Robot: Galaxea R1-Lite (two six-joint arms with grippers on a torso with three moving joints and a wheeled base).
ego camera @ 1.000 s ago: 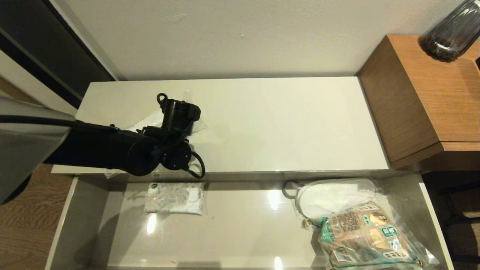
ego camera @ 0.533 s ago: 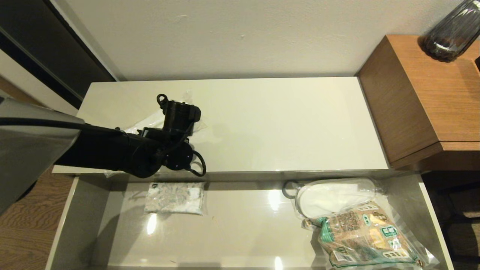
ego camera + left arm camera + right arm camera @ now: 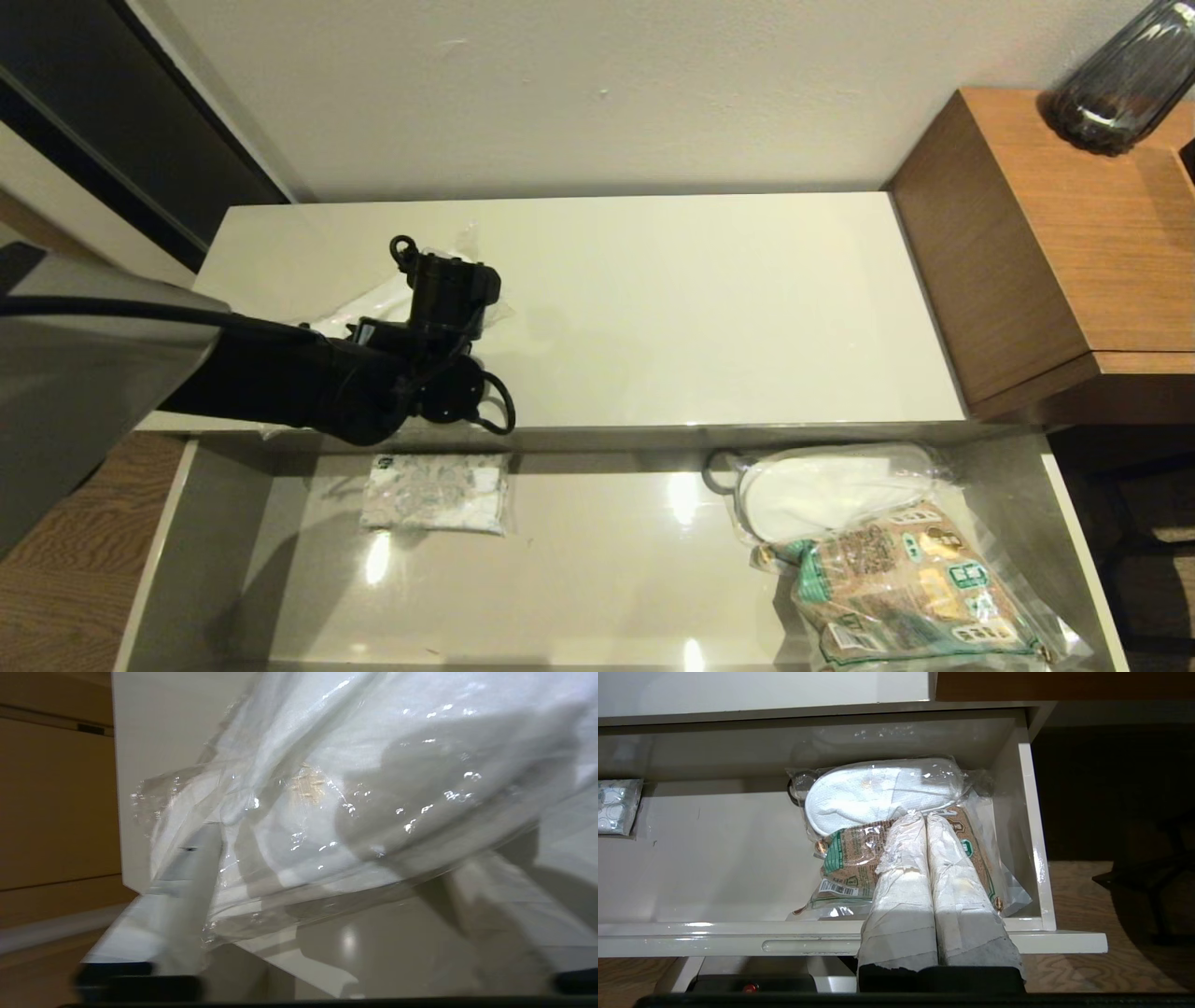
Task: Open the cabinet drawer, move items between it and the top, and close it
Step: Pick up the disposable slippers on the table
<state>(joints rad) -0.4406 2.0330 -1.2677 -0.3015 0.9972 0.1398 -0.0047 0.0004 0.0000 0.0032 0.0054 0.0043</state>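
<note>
The cabinet drawer (image 3: pixel 607 569) stands pulled open below the top (image 3: pixel 700 299). One bagged pair of white slippers (image 3: pixel 369 303) lies on the top's left part, mostly hidden under my left arm. My left gripper (image 3: pixel 446 269) hangs right over it, and in the left wrist view the left gripper (image 3: pixel 322 854) is open, its fingers spread to either side of the crinkly bag (image 3: pixel 355 779). A second bagged pair (image 3: pixel 831 490) lies at the drawer's back right. My right gripper (image 3: pixel 924 814) is shut and empty in front of the drawer's front edge (image 3: pixel 738 935).
A brown-and-green printed bag (image 3: pixel 910 593) lies in the drawer's right front, partly on the second slipper bag. A small white flat packet (image 3: pixel 434 493) lies at the drawer's back left. A taller wood-grain unit (image 3: pixel 1055 243) with a dark glass vase (image 3: pixel 1120 84) borders the top's right end.
My left forearm has shifted slightly down and right in the head view. The left gripper stays over the slipper bag on the top. Nothing in the drawer has moved.
</note>
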